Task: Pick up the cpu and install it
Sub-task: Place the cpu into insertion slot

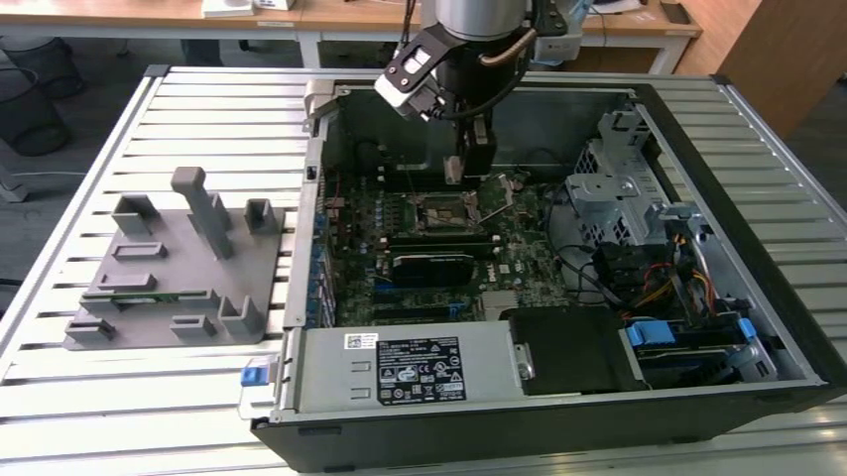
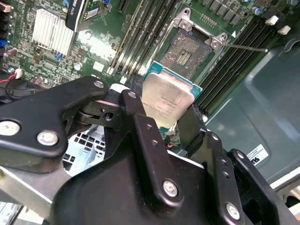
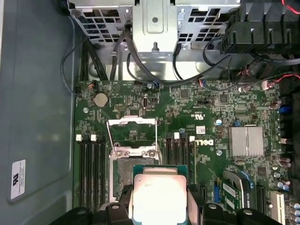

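A: What does the arm [image 1: 474,15] look like?
B: Silver-grey cylinder, a tan cable [image 1: 507,55] looping beside it, a white-and-black box [image 1: 408,79] at the wrist.
A: And the gripper [image 2: 166,110]?
B: Black linkage bars, pinned with shiny round-headed screws [image 2: 170,188].

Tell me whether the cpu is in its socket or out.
Out. The gripper holds the cpu off the board; in the second wrist view the socket lies open and bare.

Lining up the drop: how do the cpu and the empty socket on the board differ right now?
The cpu shows a pale silver top; the socket is a dark contact field in a metal frame. The cpu is clamped in the gripper above the motherboard; the socket sits fixed on it, empty and uncovered. Both are square.
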`<action>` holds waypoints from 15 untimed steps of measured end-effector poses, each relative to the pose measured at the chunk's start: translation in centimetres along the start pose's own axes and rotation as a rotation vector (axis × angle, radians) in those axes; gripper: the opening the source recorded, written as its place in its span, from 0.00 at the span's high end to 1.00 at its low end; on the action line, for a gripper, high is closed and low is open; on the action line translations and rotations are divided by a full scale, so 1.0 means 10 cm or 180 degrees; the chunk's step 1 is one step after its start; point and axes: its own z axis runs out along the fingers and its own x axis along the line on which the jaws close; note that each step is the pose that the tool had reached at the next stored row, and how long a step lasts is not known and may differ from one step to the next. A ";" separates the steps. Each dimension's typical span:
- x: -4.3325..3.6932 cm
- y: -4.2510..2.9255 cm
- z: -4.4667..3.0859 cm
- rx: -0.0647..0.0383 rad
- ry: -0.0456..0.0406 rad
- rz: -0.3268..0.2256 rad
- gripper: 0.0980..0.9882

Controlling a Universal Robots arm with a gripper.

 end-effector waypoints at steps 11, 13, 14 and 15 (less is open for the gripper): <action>0.100 -0.044 0.189 -0.0003 0.0013 -0.0114 0.50; 0.118 -0.050 0.224 -0.0004 0.0015 -0.0142 0.50; 0.137 -0.052 0.243 -0.0004 0.0015 -0.0143 0.50; 0.153 -0.054 0.261 -0.0005 0.0016 -0.0143 0.50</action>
